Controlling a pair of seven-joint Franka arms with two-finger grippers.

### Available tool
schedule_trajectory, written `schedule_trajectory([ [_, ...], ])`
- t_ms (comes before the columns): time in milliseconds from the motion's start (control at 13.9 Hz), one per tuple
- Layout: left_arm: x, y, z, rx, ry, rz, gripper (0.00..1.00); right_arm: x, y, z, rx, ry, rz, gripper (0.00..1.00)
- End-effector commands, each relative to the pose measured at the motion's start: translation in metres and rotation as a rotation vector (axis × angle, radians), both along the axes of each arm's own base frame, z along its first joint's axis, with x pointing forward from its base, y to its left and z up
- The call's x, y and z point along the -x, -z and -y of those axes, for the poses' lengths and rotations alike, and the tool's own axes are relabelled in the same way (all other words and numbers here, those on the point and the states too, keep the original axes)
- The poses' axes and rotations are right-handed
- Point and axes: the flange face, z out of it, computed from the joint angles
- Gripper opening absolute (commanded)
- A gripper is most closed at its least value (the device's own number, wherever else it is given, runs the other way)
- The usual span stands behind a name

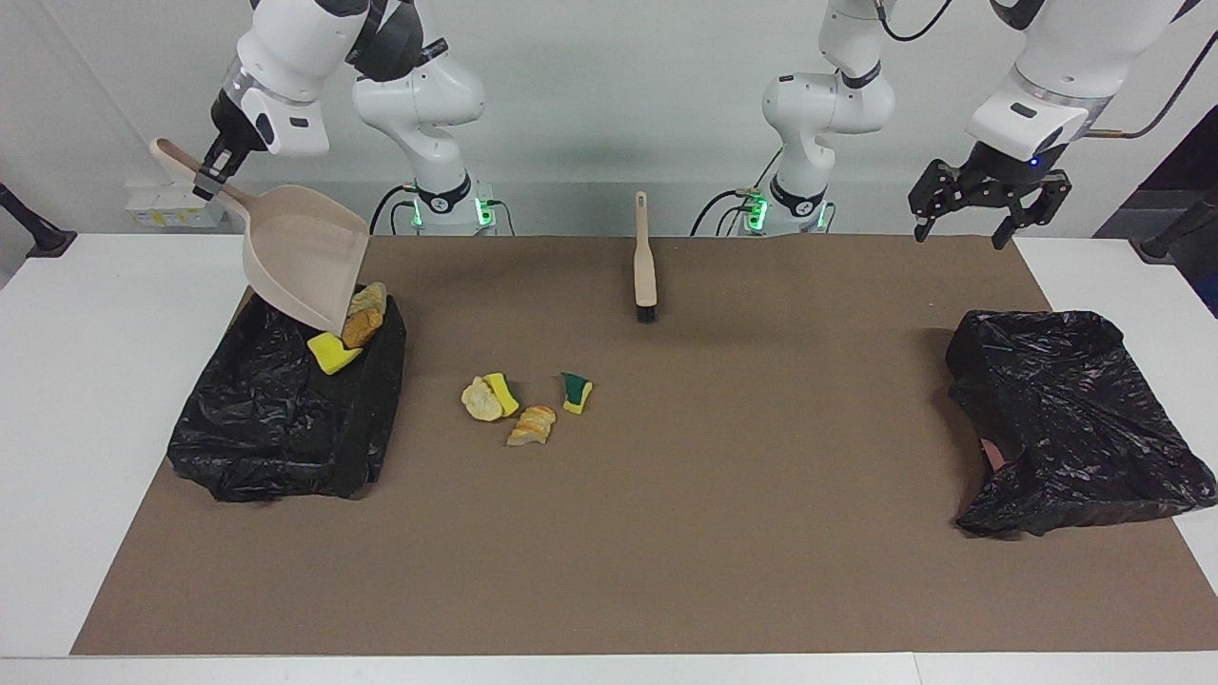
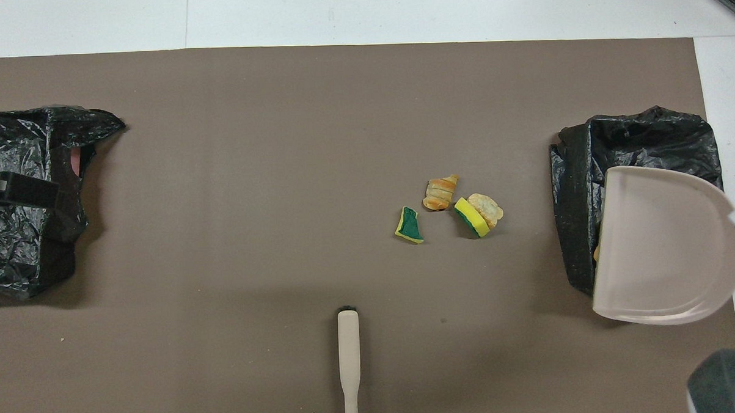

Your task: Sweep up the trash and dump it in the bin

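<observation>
We hold the dustpan (image 1: 304,252) in the right gripper (image 1: 211,171), pan tilted over the bin (image 1: 285,419), left gripper (image 1: 985,205) idle, jaws wide; before leveling, make sure nothing clings inside.

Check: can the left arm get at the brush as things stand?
Probably yes. The left gripper hangs open and empty over the table's edge, and the brush lies alone on the mat with nothing between them. The right gripper holds the dustpan over the bin.

A beige dustpan (image 2: 662,245) hangs over a black bag (image 2: 640,142); four scraps (image 2: 450,206) lie mid-mat, a brush (image 2: 349,360) nearer the robots.
</observation>
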Motion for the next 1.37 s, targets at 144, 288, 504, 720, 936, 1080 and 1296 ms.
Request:
schedule_trajectory([
  [144,0.007,-0.006,-0.009,-0.009,-0.012,-0.008,1.00,0.007,0.009,-0.068,-0.256,0.379,0.163,0.00],
  [288,0.007,-0.006,-0.008,-0.009,-0.010,-0.008,1.00,0.003,0.025,-0.113,-0.316,0.576,0.210,0.00],
  [504,0.007,-0.006,-0.008,-0.009,-0.010,-0.008,1.00,-0.018,0.050,-0.184,-0.348,0.842,0.260,0.00],
  [720,0.007,-0.006,-0.009,-0.009,-0.012,-0.008,1.00,-0.044,0.090,-0.257,-0.329,1.033,0.286,0.00],
  [936,0.007,-0.006,-0.008,-0.009,-0.010,-0.008,1.00,-0.077,0.124,-0.320,-0.473,1.210,0.329,0.00],
  [1080,0.007,-0.006,-0.008,-0.009,-0.010,-0.008,1.00,-0.094,0.145,-0.361,-0.544,1.267,0.318,0.00],
  [1296,0.007,-0.006,-0.008,-0.009,-0.010,-0.008,1.00,-0.127,0.182,-0.416,-0.601,1.351,0.328,0.00],
])
